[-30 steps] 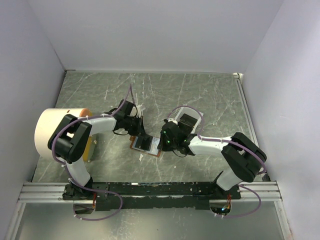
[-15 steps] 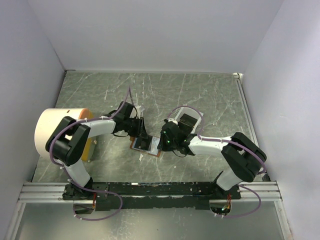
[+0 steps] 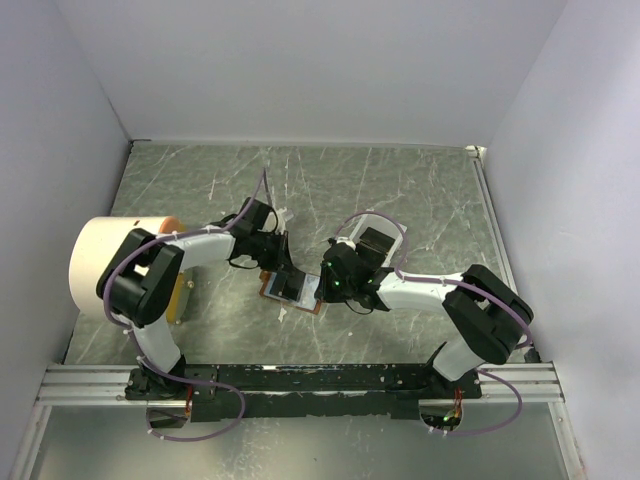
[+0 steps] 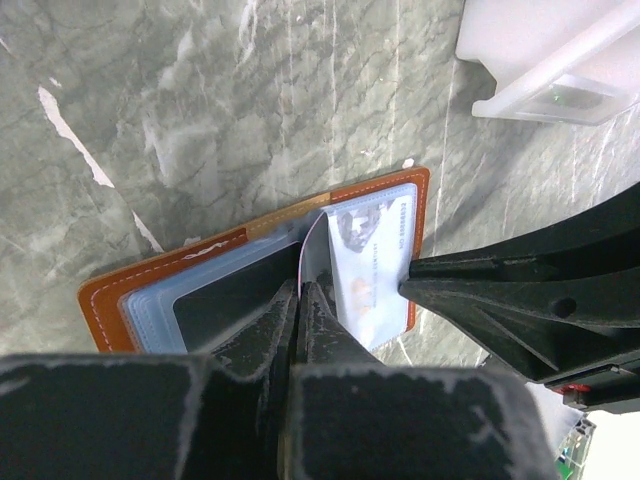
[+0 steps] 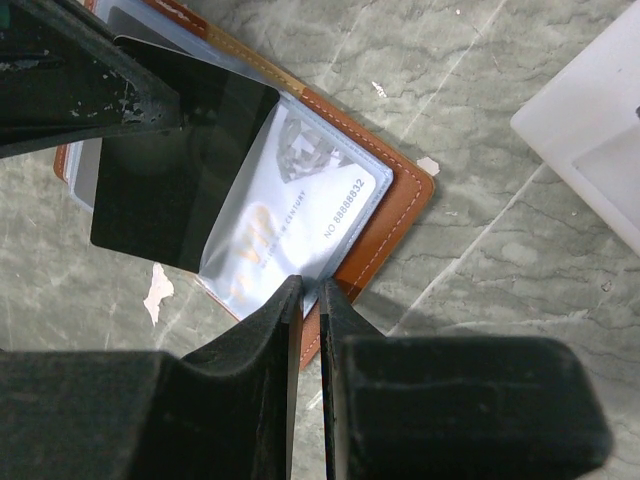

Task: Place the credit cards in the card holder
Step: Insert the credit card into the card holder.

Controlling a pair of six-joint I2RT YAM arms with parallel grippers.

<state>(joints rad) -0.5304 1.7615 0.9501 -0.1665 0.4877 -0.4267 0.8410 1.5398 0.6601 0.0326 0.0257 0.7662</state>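
The brown card holder (image 3: pixel 293 290) lies open on the table, light-blue lining up (image 4: pixel 110 300) (image 5: pixel 400 200). A pale credit card (image 5: pixel 290 200) (image 4: pixel 370 250) sits under its clear sleeve. A dark credit card (image 5: pixel 180 170) (image 4: pixel 230 295) lies tilted over the holder's other half, one corner past the edge. My left gripper (image 3: pixel 280 265) (image 4: pixel 300 288) is shut on that card's thin edge. My right gripper (image 3: pixel 322 288) (image 5: pixel 312 288) pinches the corner of the holder's clear sleeve at the near edge, jaws nearly together. Its fingers (image 4: pixel 520 280) show in the left wrist view.
A white tray (image 3: pixel 400 232) (image 4: pixel 540 50) (image 5: pixel 600 130) stands just behind the right gripper, a dark flat thing in it. A big white roll with an orange rim (image 3: pixel 110 260) sits at the far left, a small yellow object (image 3: pixel 180 297) beside it. White walls enclose the table.
My left gripper opened briefly and shut again at the dark card, with a small shift of the arm. The right gripper and the holder have stayed put.
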